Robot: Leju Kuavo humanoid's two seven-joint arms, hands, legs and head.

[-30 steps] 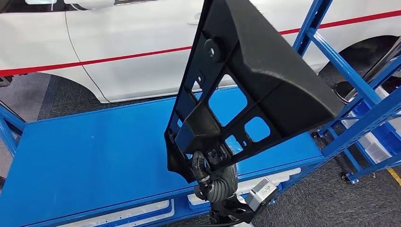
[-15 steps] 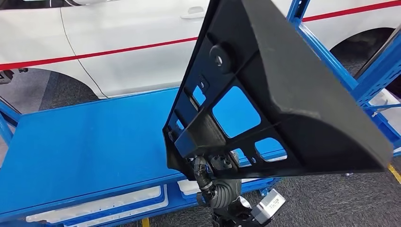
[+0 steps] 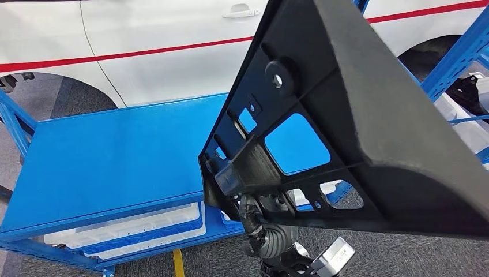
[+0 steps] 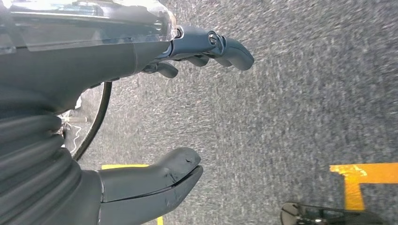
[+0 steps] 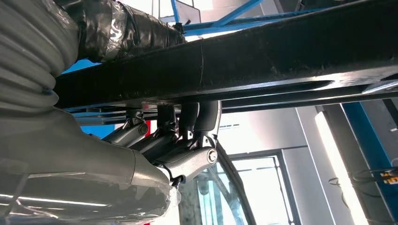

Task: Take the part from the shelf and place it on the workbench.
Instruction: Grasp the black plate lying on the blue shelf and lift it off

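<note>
At the part's (image 3: 357, 109) lower corner your right hand's (image 3: 256, 216) fingers (image 5: 187, 122) curl around its black edge, holding it upright and tilted above the blue workbench (image 3: 109, 156). Your left hand (image 4: 141, 108) hangs over grey floor (image 4: 300, 93), fingers spread, holding nothing. Beyond the bench stands a white car (image 3: 144, 34).

Black parts: 1, the part (image 3: 357, 109), held upright by the right hand (image 3: 256, 216).
Robot hands: 2, the right hand and the left hand (image 4: 141, 108).
Blue workbenches: 1, the workbench (image 3: 109, 156).
White trays under the bench top: at least 1, the tray (image 3: 132, 226); further ones could not be separated.
White cars: 1, the car (image 3: 144, 40).
Red stripes on the car: 1, the stripe (image 3: 115, 56).
Door handles seen: 1, the door handle (image 3: 242, 10).
Yellow floor marks, left wrist view: 2, one being the floor mark (image 4: 363, 180).
</note>
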